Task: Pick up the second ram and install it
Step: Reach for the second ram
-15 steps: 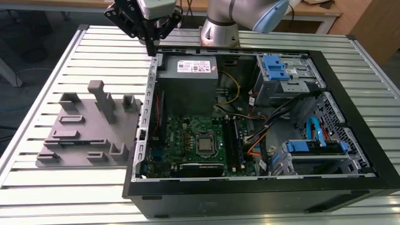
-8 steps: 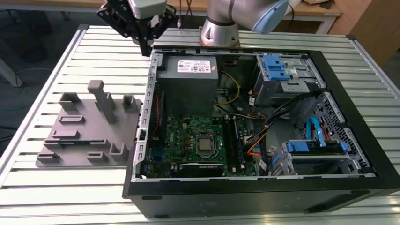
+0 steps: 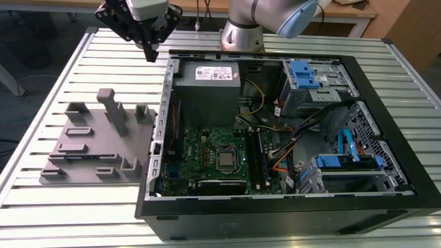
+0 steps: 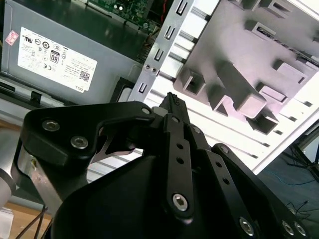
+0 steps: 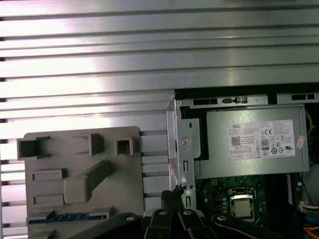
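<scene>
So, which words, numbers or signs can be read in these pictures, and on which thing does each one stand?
White label on the grey power supply: "DELL", the "CE" mark and an "80" logo; the other print is too small to quote surely.
Pink sticker beside that label: too small to read.
Motherboard: any print too small to read.
Grey fixture block: no text.

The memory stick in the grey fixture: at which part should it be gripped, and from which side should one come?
Probably the upper long edge, near its middle, coming from straight above. The memory stick seems to stand on edge in a slot of the grey fixture, so only that thin edge is exposed; pinch across its flat faces.
</scene>
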### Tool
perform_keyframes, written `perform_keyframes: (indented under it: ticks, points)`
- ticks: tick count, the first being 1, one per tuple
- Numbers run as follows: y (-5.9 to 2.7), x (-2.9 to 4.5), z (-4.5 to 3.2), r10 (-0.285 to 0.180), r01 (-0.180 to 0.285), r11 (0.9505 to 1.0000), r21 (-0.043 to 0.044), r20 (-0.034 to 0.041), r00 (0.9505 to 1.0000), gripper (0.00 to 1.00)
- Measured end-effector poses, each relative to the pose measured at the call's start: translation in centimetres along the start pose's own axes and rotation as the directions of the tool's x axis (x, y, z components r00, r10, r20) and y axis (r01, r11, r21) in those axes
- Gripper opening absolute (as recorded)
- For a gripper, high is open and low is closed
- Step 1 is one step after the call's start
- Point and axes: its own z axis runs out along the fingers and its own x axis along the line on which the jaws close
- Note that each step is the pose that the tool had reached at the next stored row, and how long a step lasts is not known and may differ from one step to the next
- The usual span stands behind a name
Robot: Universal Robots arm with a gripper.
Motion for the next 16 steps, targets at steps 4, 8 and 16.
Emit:
perform_keyframes:
  ticks: [4, 8, 16]
  points:
    - [-0.04, 0.55, 0.02, 0.0, 0.0, 1.0, -0.0001, 0.0001, 1.0, 0.07]
    - [-0.09, 1.0, 0.03, 0.0, 0.0, 1.0, 0.0, 0.0, 1.0, 0.07]
    - [-0.42, 1.96, 0.07, 0.0, 0.0, 1.0, 0.0, 0.0, 1.0, 0.07]
